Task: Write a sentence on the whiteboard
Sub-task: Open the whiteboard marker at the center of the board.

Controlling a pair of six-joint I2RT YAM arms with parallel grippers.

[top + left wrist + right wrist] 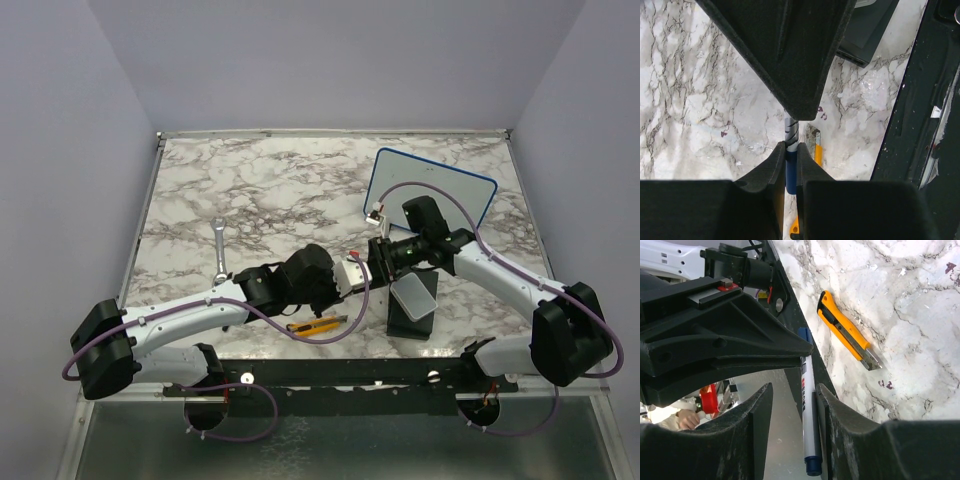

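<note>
The whiteboard, white with a thin blue frame, lies flat at the back right. Its face looks plain white from here, and the sentence is out of view. A white marker with blue ends hangs in the air at mid-table between the two grippers. My left gripper is shut on the marker's blue end. My right gripper straddles the marker's other end. The barrel lies against one finger, with a gap to the other.
A yellow utility knife lies on the marble under the grippers. A pale grey box rests on a black stand close to the right arm. A wrench lies at left.
</note>
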